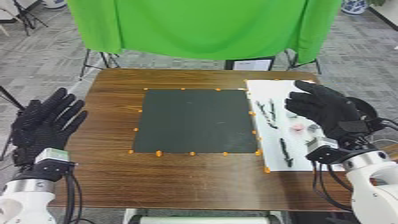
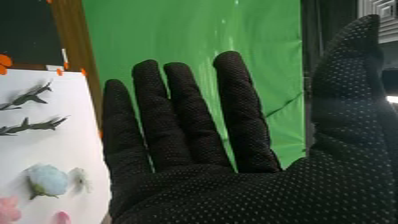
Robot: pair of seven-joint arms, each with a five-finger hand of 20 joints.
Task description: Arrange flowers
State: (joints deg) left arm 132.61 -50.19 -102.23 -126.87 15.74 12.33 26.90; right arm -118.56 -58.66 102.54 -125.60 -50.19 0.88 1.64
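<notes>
In the head view my left hand [image 1: 49,120] is held at the table's left edge, fingers straight. My right hand [image 1: 326,106] hangs over the white sheet [image 1: 271,159] on the right, open and holding nothing. Dark leafy sprigs [image 1: 268,114] lie on that sheet beside the hand, with another stem [image 1: 285,151] nearer the front. A pink flower [image 1: 298,127] is partly seen next to the wrist. In the right wrist view the right hand [image 2: 213,192] has its fingers extended; beyond it lie leafy sprigs [image 2: 31,126], a pale blue flower [image 2: 47,180] and pink blooms [image 2: 9,209].
A dark square mat [image 1: 195,121] lies mid-table, its border dotted with orange markers [image 1: 159,153]. Brown tabletop [image 1: 178,185] surrounds it. A dark round object [image 1: 362,107] stands behind my right hand. Green cloth [image 1: 204,27] hangs beyond the table's far edge.
</notes>
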